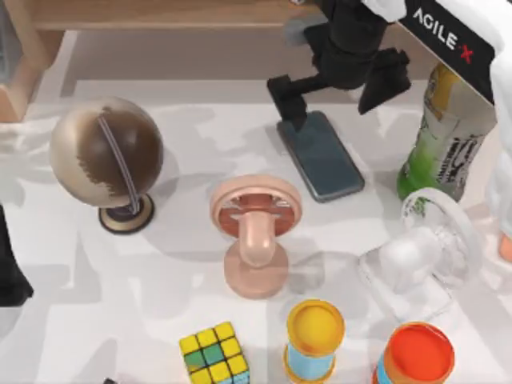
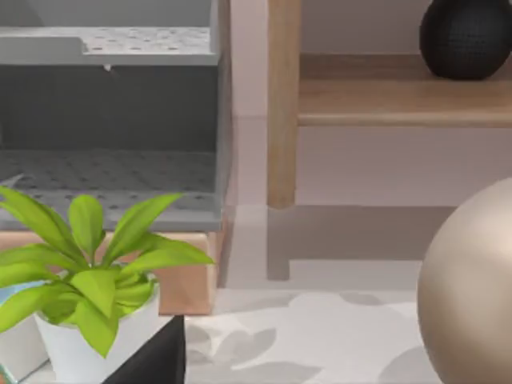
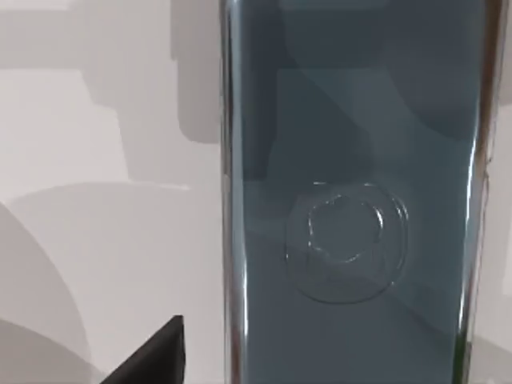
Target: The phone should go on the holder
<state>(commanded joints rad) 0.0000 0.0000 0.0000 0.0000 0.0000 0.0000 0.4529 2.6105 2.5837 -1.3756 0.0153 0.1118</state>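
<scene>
The phone is a dark slate-grey slab lying flat on the table at the back right of centre. The right wrist view shows its glossy face close up. The holder, a pink stand with a round ring top, stands at the table's middle, to the front left of the phone and apart from it. My right gripper hangs open over the phone's far end. One black finger is by the far left corner and the other is spread wide to the right. My left arm is parked at the left edge.
A globe stands at the left and a green bottle at the right. A white fan, two lidded cans and a colour cube crowd the front. A wooden shelf and a potted plant are at the back left.
</scene>
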